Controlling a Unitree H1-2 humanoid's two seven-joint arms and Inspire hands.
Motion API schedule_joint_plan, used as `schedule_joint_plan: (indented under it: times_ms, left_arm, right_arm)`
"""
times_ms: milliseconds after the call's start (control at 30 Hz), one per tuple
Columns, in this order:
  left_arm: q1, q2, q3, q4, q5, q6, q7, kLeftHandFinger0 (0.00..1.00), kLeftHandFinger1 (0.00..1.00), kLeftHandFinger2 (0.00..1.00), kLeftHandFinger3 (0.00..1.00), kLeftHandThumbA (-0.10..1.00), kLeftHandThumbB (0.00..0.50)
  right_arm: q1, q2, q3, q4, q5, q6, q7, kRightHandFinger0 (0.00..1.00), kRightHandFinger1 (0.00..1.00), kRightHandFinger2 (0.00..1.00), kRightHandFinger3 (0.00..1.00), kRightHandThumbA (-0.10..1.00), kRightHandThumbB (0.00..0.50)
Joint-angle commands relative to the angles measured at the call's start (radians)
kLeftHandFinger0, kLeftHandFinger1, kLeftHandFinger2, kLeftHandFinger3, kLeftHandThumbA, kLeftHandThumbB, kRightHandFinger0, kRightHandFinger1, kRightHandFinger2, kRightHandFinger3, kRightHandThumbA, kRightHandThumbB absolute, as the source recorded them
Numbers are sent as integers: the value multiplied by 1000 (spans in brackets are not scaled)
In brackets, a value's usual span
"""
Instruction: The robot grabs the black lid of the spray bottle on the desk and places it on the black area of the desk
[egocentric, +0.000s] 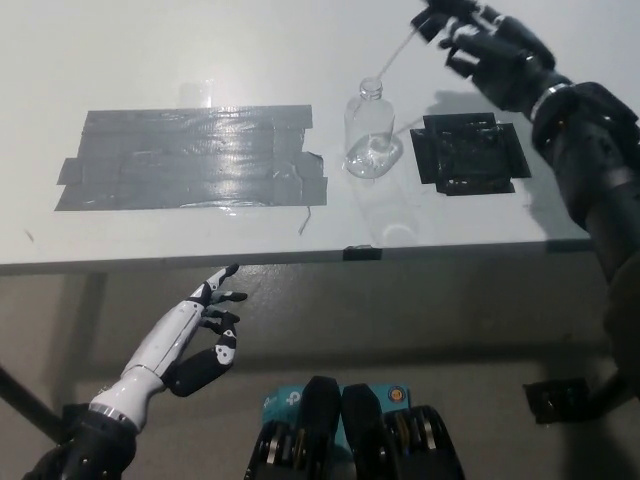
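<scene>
left hand: the white left hand (205, 325) rested below the desk's near edge, fingers spread, grasping nothing.
desk: the white desk (150, 60) carried a wide patch of grey tape (190, 160) on its left part.
bottle: the clear spray bottle (369, 132) stood upright and uncapped, between the grey tape and the black area (468, 153), just beside the latter.
writing: none could be read.
lid: the black lid (430, 20) was lifted off, up and right of the bottle's neck; its thin tube (392, 56) slanted down toward the neck.
right hand: the black right hand (490, 50) was clenched on the lid, beyond the black area.
</scene>
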Motion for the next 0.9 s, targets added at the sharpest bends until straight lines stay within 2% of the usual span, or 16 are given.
schedule_joint_plan:
  times_ms: [0, 100, 267, 333, 367, 467, 533, 600, 633, 667, 700, 733, 767, 800, 833, 867]
  left_arm:
    - [-6, 21, 5, -9, 3, -27, 6, 659, 697, 820, 1000, 48, 37]
    - [0, 22, 7, -10, -2, -23, 3, 672, 709, 834, 1000, 56, 32]
    - [1, 20, 11, -8, -4, -28, 9, 657, 693, 818, 1000, 48, 30]
    - [2, 18, 12, -7, -2, -23, 12, 659, 694, 817, 1000, 50, 30]
    - [3, 18, 13, -6, -3, -24, 13, 662, 696, 818, 1000, 50, 30]
    - [3, 18, 13, -6, 1, -19, 13, 679, 713, 830, 1000, 47, 23]
    - [5, 20, 13, -6, 2, -18, 13, 684, 716, 834, 1000, 46, 23]
    - [5, 20, 13, -2, 3, -24, 16, 683, 715, 834, 1000, 44, 23]
    - [5, 20, 13, 0, 4, -22, 15, 683, 715, 835, 1000, 46, 23]
    - [5, 20, 13, 0, 4, -21, 15, 683, 716, 836, 1000, 47, 23]
    - [5, 21, 13, -1, 3, -23, 15, 681, 715, 837, 1000, 47, 22]
    - [5, 18, 14, 1, 1, -24, 16, 681, 715, 838, 1000, 47, 22]
    - [6, 19, 13, 3, 3, -28, 18, 679, 716, 840, 1000, 46, 21]
    - [6, 19, 13, 6, 0, -39, 20, 670, 715, 842, 1000, 36, 19]
    - [5, 19, 13, 7, 0, -41, 21, 668, 716, 843, 1000, 34, 20]
    - [4, 20, 14, 6, 2, -39, 21, 668, 718, 846, 1000, 36, 20]
  right_arm:
    - [-74, -55, -77, -48, 159, 7, 23, 0, 193, 521, 559, 652, 395]
    - [-38, -77, -124, -29, 196, 24, -4, 0, 162, 508, 576, 633, 376]
    - [7, -89, -153, -14, 225, 18, -43, 0, 108, 466, 575, 612, 380]
    - [21, -87, -141, -11, 221, 12, -59, 0, 121, 478, 574, 612, 380]
    - [32, -83, -129, -10, 215, 3, -69, 0, 147, 503, 589, 591, 397]
    - [54, -73, -89, -9, 188, -13, -90, 0, 156, 475, 531, 576, 409]
    - [67, -63, -79, -5, 192, -3, -100, 2, 193, 513, 563, 559, 420]
    - [83, -56, -49, -4, 175, -1, -96, 85, 334, 648, 676, 574, 407]
    - [91, -52, -26, -3, 160, 2, -97, 165, 431, 698, 708, 590, 404]
    - [93, -51, -15, -4, 160, 4, -99, 198, 435, 640, 619, 589, 404]
    - [102, -47, 15, -1, 143, 15, -99, 331, 474, 543, 533, 583, 401]
    - [108, -42, 44, 0, 129, 18, -107, 429, 584, 674, 637, 577, 399]
    - [117, -37, 85, -3, 101, 11, -99, 658, 807, 894, 863, 573, 378]
    - [128, -35, 171, -7, 33, -13, -79, 946, 1000, 1000, 1000, 661, 359]
    - [135, -34, 231, -8, -17, -30, -76, 1000, 1000, 1000, 1000, 690, 380]
    - [139, -32, 290, -8, -45, -42, -83, 1000, 1000, 1000, 1000, 688, 379]
